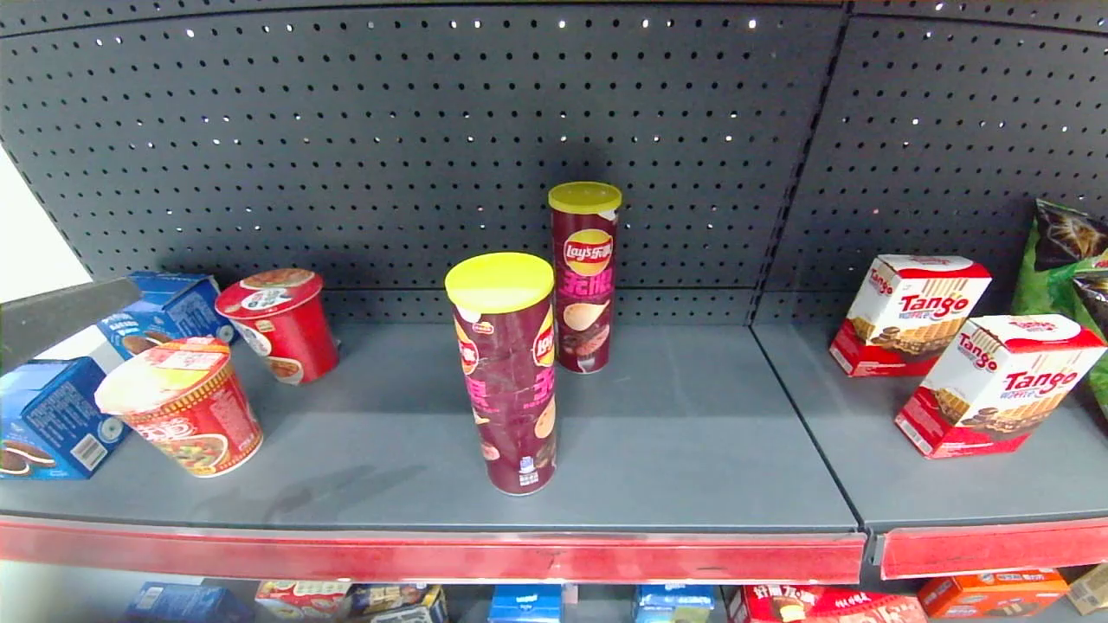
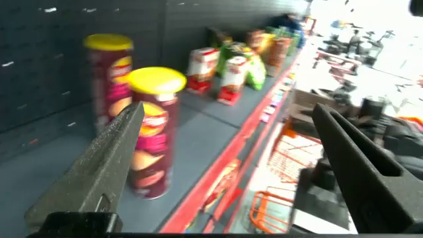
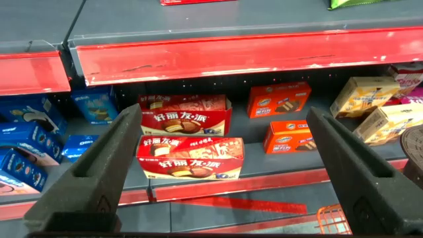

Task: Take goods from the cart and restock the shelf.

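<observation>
Two maroon chip cans with yellow lids stand upright on the grey shelf (image 1: 692, 433). The front can (image 1: 511, 372) is near the middle and the rear can (image 1: 585, 277) is close to the pegboard. In the left wrist view my left gripper (image 2: 228, 112) is open and holds nothing, off the shelf's front edge, with the front can (image 2: 153, 132) and rear can (image 2: 109, 76) beyond it. An orange wire cart (image 2: 287, 155) sits below. My right gripper (image 3: 225, 116) is open and empty, facing the lower shelf's red snack boxes (image 3: 188, 158).
Two red cup noodles (image 1: 186, 407) (image 1: 281, 322) and blue cookie boxes (image 1: 48, 415) fill the shelf's left. Red and white wafer boxes (image 1: 995, 381) and green bags (image 1: 1069, 260) stand on the right section. Orange boxes (image 3: 281, 99) lie on the lower shelf. Bare shelf shows right of the cans.
</observation>
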